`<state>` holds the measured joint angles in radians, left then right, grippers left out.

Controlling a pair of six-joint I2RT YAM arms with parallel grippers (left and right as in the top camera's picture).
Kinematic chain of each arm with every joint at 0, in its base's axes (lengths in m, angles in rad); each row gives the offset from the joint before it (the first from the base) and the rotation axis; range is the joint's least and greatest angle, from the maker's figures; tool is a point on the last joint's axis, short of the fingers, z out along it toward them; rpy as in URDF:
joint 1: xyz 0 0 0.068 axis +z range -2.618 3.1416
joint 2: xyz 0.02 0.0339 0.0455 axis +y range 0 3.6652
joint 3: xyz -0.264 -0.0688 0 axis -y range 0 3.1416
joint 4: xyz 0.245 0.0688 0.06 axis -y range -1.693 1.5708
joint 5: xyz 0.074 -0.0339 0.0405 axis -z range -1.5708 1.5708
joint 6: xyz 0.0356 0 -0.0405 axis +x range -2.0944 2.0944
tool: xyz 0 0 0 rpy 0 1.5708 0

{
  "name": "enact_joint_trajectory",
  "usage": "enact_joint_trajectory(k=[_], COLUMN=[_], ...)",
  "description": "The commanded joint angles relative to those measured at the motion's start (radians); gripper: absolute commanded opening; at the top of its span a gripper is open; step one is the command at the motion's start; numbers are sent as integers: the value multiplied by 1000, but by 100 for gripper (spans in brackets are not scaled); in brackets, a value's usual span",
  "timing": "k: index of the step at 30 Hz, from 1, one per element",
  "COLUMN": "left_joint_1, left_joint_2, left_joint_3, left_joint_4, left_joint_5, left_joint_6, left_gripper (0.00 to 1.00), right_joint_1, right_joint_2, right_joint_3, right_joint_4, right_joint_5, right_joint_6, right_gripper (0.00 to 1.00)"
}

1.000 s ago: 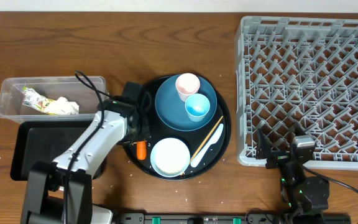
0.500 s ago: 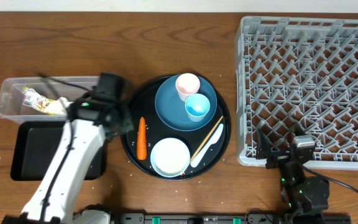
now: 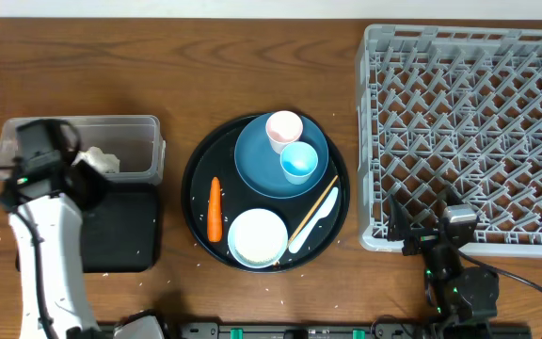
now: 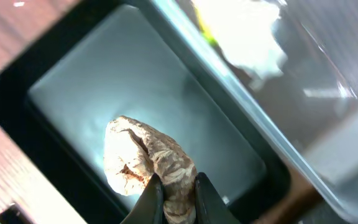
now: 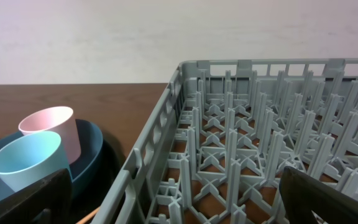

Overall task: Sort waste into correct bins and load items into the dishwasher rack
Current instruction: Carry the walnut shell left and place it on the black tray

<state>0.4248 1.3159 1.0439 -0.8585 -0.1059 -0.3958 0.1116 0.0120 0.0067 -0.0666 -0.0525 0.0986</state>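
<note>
Item: lump. Brown, wrinkled and crumpled, with paler folds; rounded at the top, pinched narrow at its lower end

Holder: left gripper, fingers clamped on that narrow end

Place: hanging over the black tray, towards the tabletop's left front corner. It seems to be clear of the tray floor

Reason, as judged: the lump is carried above this bin so that it can be dropped in as food scrap. The tub along the tray's far edge takes dry rubbish and already holds white paper

Pending: carrot, lying at the left edge of the round tray

Right gripper: fingers wide apart and empty, parked at the rack's front left corner, probably waiting for the dishes
</note>
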Motion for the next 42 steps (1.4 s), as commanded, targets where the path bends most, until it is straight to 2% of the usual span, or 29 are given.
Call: enact_joint_trajectory(k=[1,6,20,24,25,29,31,37,42], left_joint_1=[92,193,333,338,338,338,338,335,296], left_joint_2=[37,112,309,311,311,311,311,281,150], left_joint_3=[20,15,10,10,10,10,10,33,39], left_joint_4=[4,-3,54,77,81,98,106,105,91], left_joint_5=[-15,-14,-15,-15,-15,-4,20,147,238], left_joint_6=[-10,-44,-73,-74,-74,-74,-73,-61,-62], left_gripper=[6,6,7,17,24,38,48,49,49], right_joint_1=[-10,-10,-10,-10,-10,-10,-10,-10,-10], right_joint_2=[-4,-4,-4,-4,-4,-4,-4,-4,-4], right_joint_3=[-1,-1,-1,-1,-1,-1,-1,-1,-1], right_joint_4=[-4,-4,-4,-4,-4,-4,-4,-4,-4], right_joint_5=[0,0,0,0,0,0,0,0,0], right_joint_6=[5,5,5,5,5,5,5,5,5], right_gripper=[99,99,99,99,99,99,99,99,99])
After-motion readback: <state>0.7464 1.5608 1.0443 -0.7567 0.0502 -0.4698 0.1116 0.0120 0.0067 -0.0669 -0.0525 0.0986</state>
